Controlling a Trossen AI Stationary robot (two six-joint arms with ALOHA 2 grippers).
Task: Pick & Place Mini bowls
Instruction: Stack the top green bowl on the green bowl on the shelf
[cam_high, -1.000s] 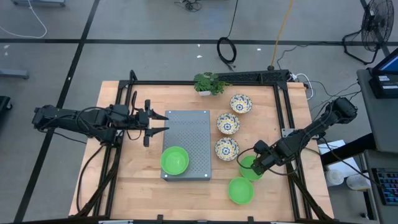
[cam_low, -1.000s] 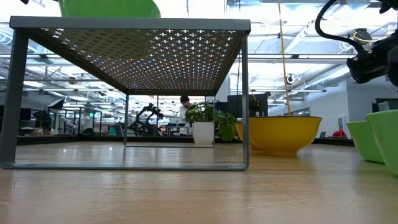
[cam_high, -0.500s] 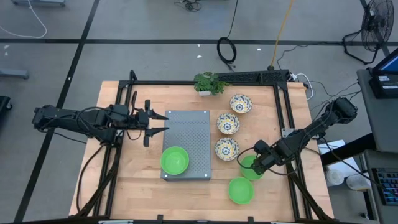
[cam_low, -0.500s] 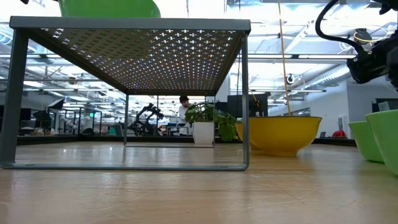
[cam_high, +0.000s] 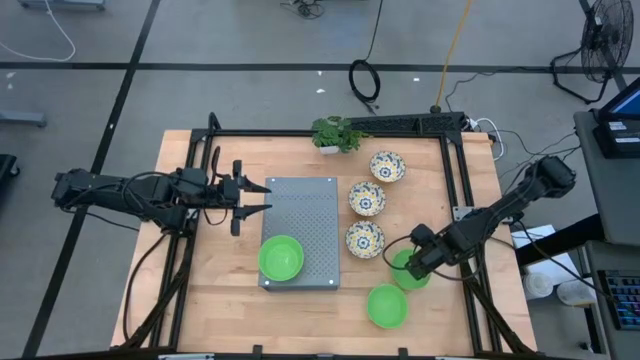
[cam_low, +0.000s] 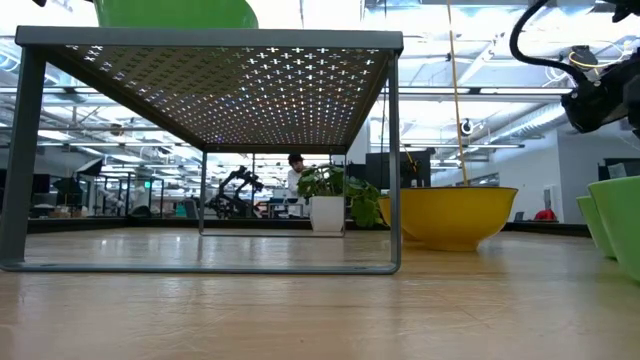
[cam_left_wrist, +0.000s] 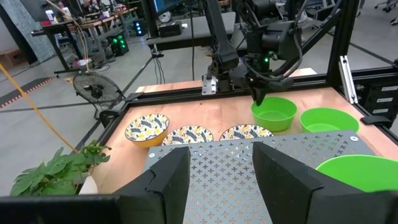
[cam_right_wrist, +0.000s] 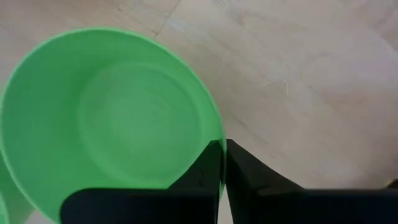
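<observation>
- The right gripper (cam_high: 414, 262) was down at the table's right side, its fingers pinched onto the rim of a green mini bowl (cam_high: 408, 270); the right wrist view showed one dark finger inside the wall and one outside, closed tight on the edge.
- That bowl sat just off the lowest of the three floral mini bowls (cam_high: 365, 239), with a second green bowl (cam_high: 387, 306) near it toward the table's front edge.
- I could not tell from where I stood whether the gripped bowl was resting on the wood or just clear of it.
- A third green bowl (cam_high: 281, 257) already stood on the grey perforated tray (cam_high: 300, 205), at its front left corner.
- The other two floral bowls (cam_high: 367, 198) ran in a line toward the small plant (cam_high: 334, 132) at the back.
- The left gripper (cam_high: 255, 196) hung at the tray's left edge, fingers partly open and holding nothing, waiting.
- By my reckoning the step in hand was the pick of the second green bowl, grasp made.
- The next move would call for a clean lift, high enough to clear the floral bowl and the tray's raised top, then a carry leftward to a free spot beside the bowl already there.
- A rim pinch is a thin hold, so the bowl might tilt if swung fast.
</observation>
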